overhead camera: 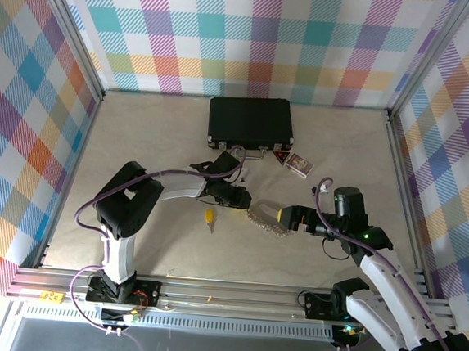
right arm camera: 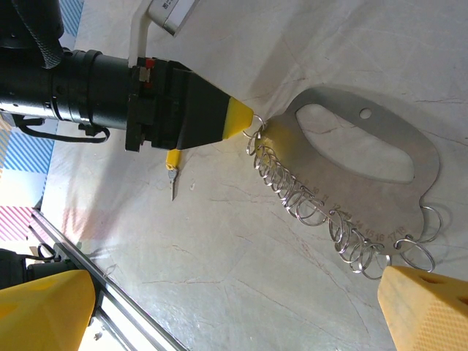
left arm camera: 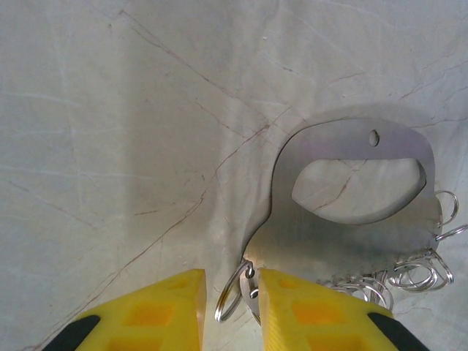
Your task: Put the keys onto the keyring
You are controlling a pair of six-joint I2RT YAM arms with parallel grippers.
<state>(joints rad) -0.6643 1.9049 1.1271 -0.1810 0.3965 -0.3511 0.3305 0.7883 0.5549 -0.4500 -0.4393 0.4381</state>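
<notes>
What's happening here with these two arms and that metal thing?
The left gripper has its yellow fingers set narrowly either side of the end ring on a flat metal plate that carries a row of rings along one edge; whether it's pinched I can't tell. The right gripper sits wide open at the plate's other end. The small yellow-headed key lies on the table beside them, not on any ring.

Top cam: high behind arm bases, looking down on whole table (overhead camera: pixel 139 134). Wrist cams: close, low, opposite sides of the metal plate (left arm camera: pixel 322 234); right one catches left claw (right arm camera: pixel 247 123).
</notes>
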